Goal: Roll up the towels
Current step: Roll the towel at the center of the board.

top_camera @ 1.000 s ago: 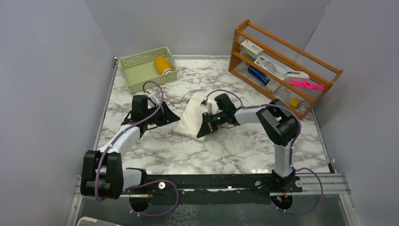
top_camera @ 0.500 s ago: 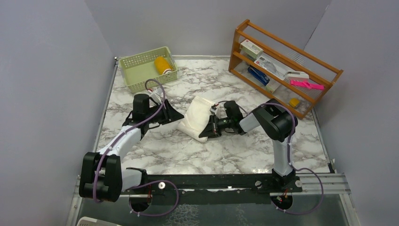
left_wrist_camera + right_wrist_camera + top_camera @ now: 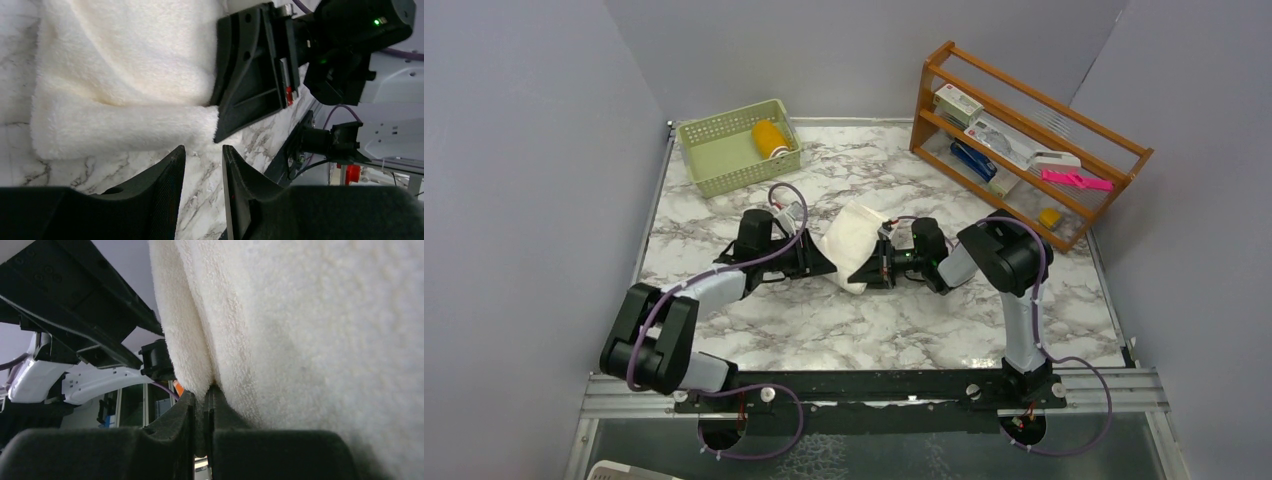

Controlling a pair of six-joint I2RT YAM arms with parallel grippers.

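My right gripper (image 3: 204,396) pinches the white towel (image 3: 310,340), which blocks most of that view; my left gripper (image 3: 202,149) stands narrowly parted, empty, beside its edge.

Cream-white towel (image 3: 852,238) on white marble table (image 3: 904,320) with grey veining, black-and-white arms.
Towel is plain, fluffy, no print (same cream in both wrist views); mustard-yellow towel (image 3: 770,138) sits in a pale green basket (image 3: 724,152) with perforated grid walls; rack (image 3: 944,62) is orange-brown wood, holding a hot-pink item (image 3: 1076,181), a dark blue item (image 3: 972,160) and a small yellow item (image 3: 1049,217); left gripper (image 3: 832,268) and right gripper (image 3: 856,276) matte black, arm links white, cables (image 3: 769,195) purple; walls (image 3: 524,150) flat lavender-grey.
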